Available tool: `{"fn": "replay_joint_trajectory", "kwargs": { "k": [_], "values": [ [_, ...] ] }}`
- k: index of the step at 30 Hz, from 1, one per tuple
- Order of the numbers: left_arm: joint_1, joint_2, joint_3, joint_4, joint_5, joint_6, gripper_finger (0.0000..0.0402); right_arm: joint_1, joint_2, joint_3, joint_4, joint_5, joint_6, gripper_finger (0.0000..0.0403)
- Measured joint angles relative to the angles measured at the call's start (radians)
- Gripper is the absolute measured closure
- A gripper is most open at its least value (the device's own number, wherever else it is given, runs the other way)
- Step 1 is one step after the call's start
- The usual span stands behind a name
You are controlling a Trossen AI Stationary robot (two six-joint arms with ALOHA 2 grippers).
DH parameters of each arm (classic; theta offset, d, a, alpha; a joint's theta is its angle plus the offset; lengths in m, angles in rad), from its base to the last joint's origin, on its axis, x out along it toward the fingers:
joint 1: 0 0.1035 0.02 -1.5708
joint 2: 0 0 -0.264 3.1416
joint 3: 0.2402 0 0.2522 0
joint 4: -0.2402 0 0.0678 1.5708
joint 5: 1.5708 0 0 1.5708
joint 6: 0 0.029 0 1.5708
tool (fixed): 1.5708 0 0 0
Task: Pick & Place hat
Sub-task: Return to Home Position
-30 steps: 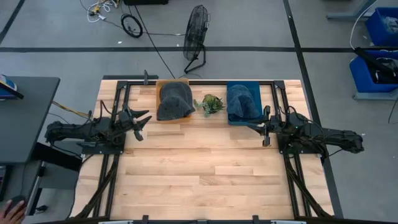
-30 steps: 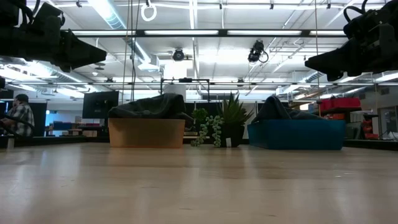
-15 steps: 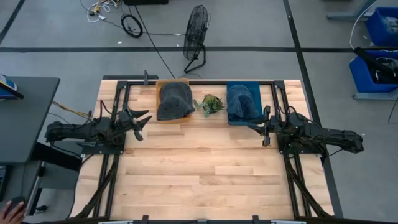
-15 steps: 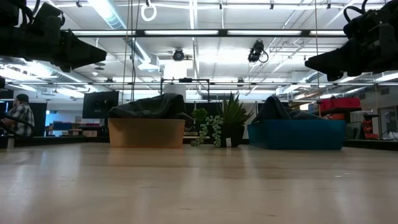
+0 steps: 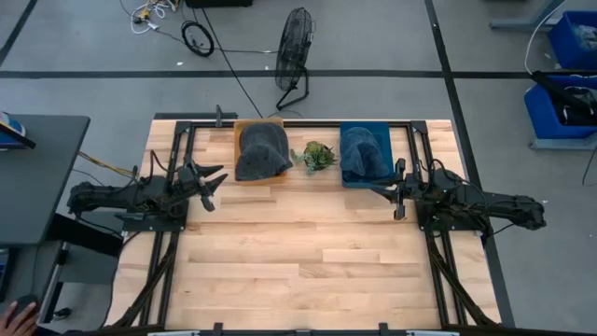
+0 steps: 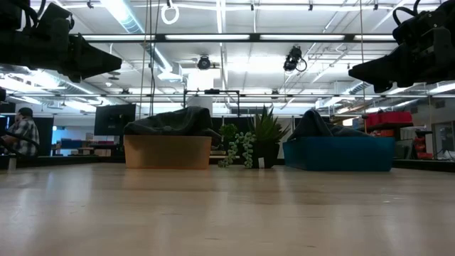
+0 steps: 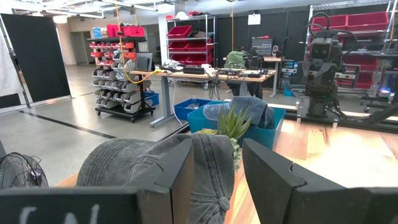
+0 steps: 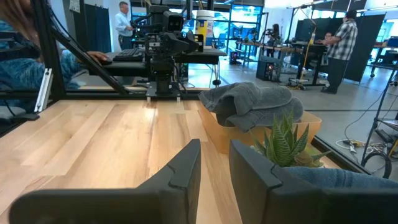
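A grey hat (image 5: pixel 262 151) lies on a tan box (image 5: pixel 245 125) at the table's far edge; the low view shows the grey hat (image 6: pixel 173 121) draped over that box's top. A blue hat (image 5: pixel 364 152) lies in a blue bin (image 5: pixel 357 179) to its right. My left gripper (image 5: pixel 216 179) hovers open at the table's left side, raised, its fingers pointing toward the grey hat (image 7: pixel 124 168). My right gripper (image 5: pixel 393 196) hovers open at the right side, just near of the blue bin.
A small potted plant (image 5: pixel 315 156) stands between the tan box and the blue bin. Bare wooden tabletop (image 5: pixel 298 252) stretches across the middle and near side. A black metal frame (image 5: pixel 177 149) runs along the table's left, right and far edges. People stand in the room beyond.
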Motion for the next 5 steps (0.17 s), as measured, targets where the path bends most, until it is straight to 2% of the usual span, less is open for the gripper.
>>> {"fn": "replay_joint_trajectory", "kwargs": {
  "k": [5],
  "values": [
    [0.0,0.0,0.0,0.0,0.0,0.0,0.0259,0.0,0.0,0.0,0.0,0.0,0.0,0.0316]
  ]
}}
